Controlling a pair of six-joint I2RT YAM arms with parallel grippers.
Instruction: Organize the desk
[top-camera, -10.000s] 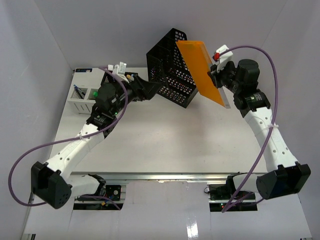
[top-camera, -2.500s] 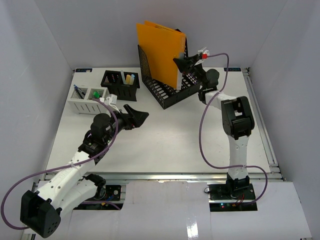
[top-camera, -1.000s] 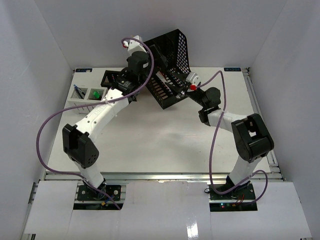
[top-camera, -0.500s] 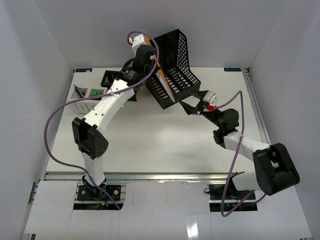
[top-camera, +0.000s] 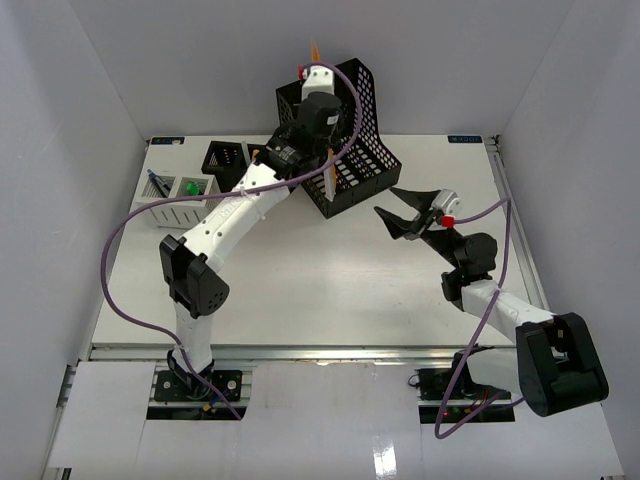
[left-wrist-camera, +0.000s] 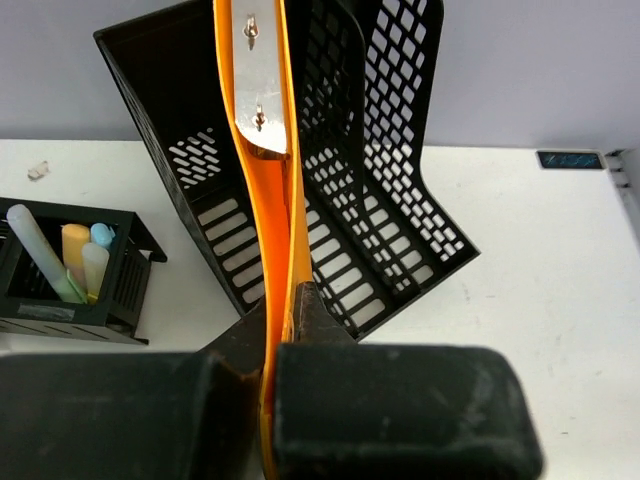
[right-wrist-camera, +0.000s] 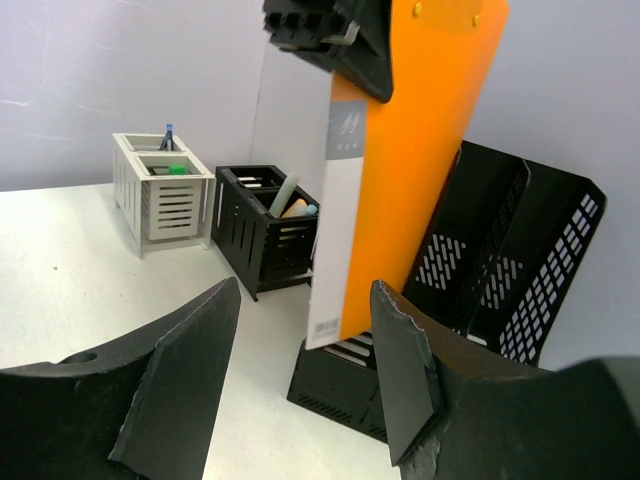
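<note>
White link shells and black joint housings make up the left arm (top-camera: 222, 222) and right arm (top-camera: 497, 301). A purple cable (top-camera: 103, 290) loops off each from near the front rail (top-camera: 330, 350) of the worktop (top-camera: 320, 290). The left tool (left-wrist-camera: 283, 305) and right tool (right-wrist-camera: 305, 300) have scuffed matte-black fingers (right-wrist-camera: 180, 380).

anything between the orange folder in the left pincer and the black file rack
Nothing visible. The left pincer is shut on the orange folder, which hangs upright right at the black file rack's open slots. The right pincer stands open, off to the side.
</note>
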